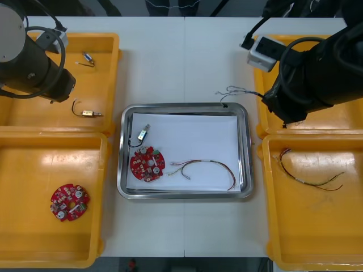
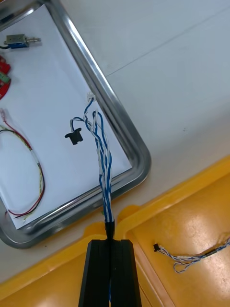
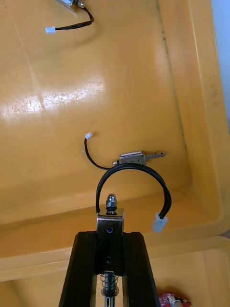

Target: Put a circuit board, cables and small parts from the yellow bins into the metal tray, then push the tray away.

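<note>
A light table (image 1: pixel 159 62); a seam (image 1: pixel 184 68) runs down its middle.

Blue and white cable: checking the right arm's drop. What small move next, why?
Probably carry it further over the metal tray before opening: the right gripper, shut on the blue and white cable, is above a yellow bin's rim, its cable crossing the tray's rim. Left gripper holds a small metal part over another yellow bin.
</note>
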